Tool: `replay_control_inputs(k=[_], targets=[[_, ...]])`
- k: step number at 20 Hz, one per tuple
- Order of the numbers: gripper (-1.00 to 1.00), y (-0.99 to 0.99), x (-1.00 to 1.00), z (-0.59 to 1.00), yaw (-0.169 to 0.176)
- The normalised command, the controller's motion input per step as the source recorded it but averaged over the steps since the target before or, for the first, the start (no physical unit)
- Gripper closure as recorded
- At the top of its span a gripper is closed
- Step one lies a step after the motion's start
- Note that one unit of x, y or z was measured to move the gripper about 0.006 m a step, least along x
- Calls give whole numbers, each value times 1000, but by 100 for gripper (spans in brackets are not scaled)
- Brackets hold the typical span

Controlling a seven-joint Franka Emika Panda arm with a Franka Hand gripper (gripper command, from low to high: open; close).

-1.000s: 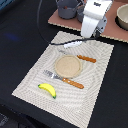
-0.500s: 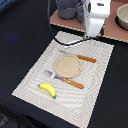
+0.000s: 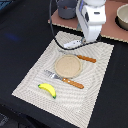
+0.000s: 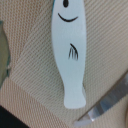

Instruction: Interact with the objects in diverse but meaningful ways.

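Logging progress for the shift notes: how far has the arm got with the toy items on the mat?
Done: nothing visibly rearranged. In hand: the gripper sits low over the white fish-shaped tool; grasp unclear. Left: banana lies untouched on the placemat.

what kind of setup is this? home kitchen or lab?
Likely a lab tabletop staged as a toy place setting: a woven placemat holds a round plate, fork and plastic banana, with the gripper overhead.

Smooth matt white plastic fish-shaped tool (image 4: 68,50) w/ woven cloth placemat (image 4: 35,75), shiny metal knife blade (image 4: 107,105)
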Motion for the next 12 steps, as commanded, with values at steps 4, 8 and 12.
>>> replay_control_inputs(k=[4, 8, 12], targets=[[100, -111, -550, -416, 75], [100, -134, -510, -371, 74], [100, -129, -450, -325, 80]])
